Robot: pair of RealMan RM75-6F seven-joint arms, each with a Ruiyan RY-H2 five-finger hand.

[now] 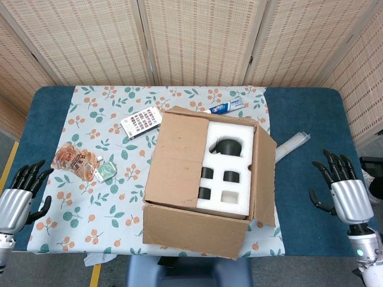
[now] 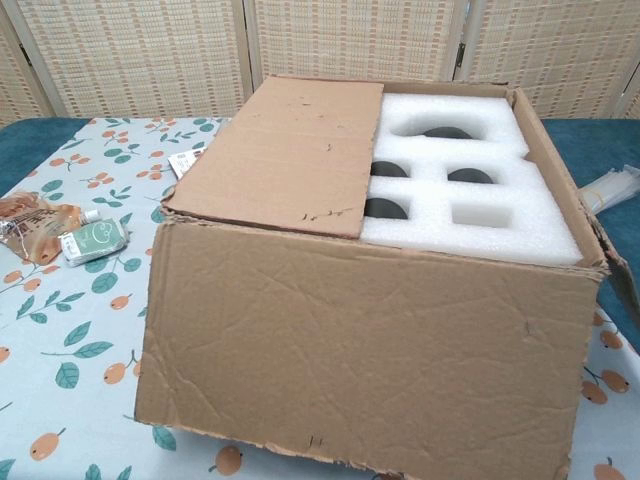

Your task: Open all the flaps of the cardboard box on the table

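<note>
The left hand [image 1: 17, 202] moves at eight o'clock over the table's edge, empty with fingers apart. Mid-table sits the cardboard box [image 1: 200, 179]; its left flap [image 1: 177, 158] still lies closed over the foam insert [image 1: 230, 170], so catch that flap's free inner edge from underneath and swing it toward nine o'clock. At four o'clock the right hand [image 1: 347, 194] hangs spread and empty, well apart from the box.

The cardboard box [image 1: 197, 185] is showing plain brown, with white foam [image 1: 230, 170] inside holding dark, near-black shapes. It is sitting on a pale cloth [image 1: 108, 209] printed with orange fruit and teal leaves, over a deep blue table [image 1: 311, 119]. Both the left hand [image 1: 17, 200] and the right hand [image 1: 346, 194] are showing silver backs and black fingers. Beyond the left hand, an orange-brown packet [image 1: 75, 160] and a pale green pouch [image 1: 105, 171] are lying.
</note>
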